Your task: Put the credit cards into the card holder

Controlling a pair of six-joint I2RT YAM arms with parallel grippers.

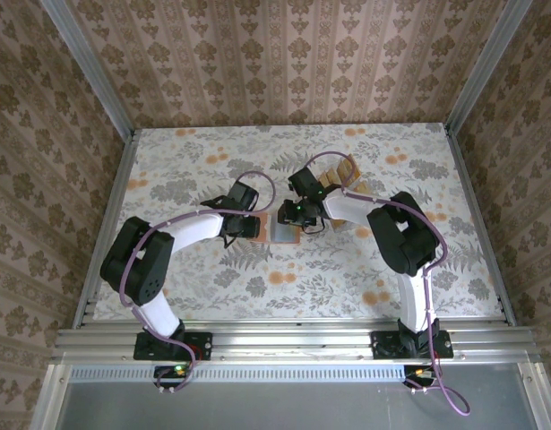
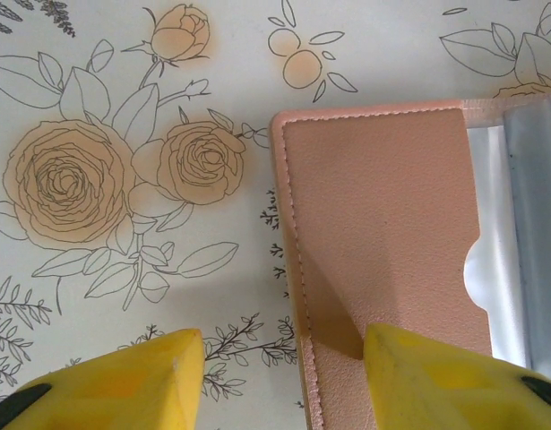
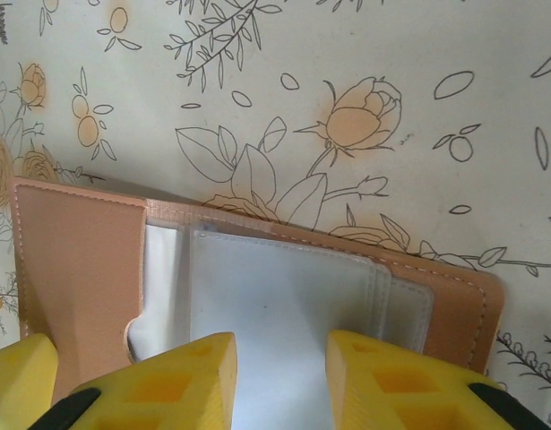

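Worktop (image 1: 185, 170): flowered cloth, with both arms reaching to its middle.
Card holder (image 1: 273, 229): lies open and flat at the centre of the worktop, between the two hands, pink flap to the left and greyish inner face to the right.
Card holder, left wrist view (image 2: 383, 215): the pink stitched flap fills the right half, and clear pocket sleeves show past its right edge.
Card holder, right wrist view (image 3: 78, 260): pink flap at left, clear sleeves stacked in the middle, pink cover edge running out to the right.
Left hand (image 1: 243, 226): low over the holder's left side.
Left hand, own view (image 2: 284, 385): part open and pinching nothing; one finger (image 2: 123, 376) is over bare cloth and the other over the pink flap, so the stitched left edge lies between them.
Right hand (image 1: 297, 218): low over the holder's middle.
Right hand, own view (image 3: 282, 385): fingers (image 3: 391, 385) apart and gripping nothing, set just over the clear sleeves.
Yellow piece (image 3: 15, 376): at the lower left corner of the right wrist view, probably a finger of the left hand.
Credit cards (image 1: 340, 172): tan, standing together in a clear stand (image 1: 325, 165) beyond the right hand, apart from the holder.
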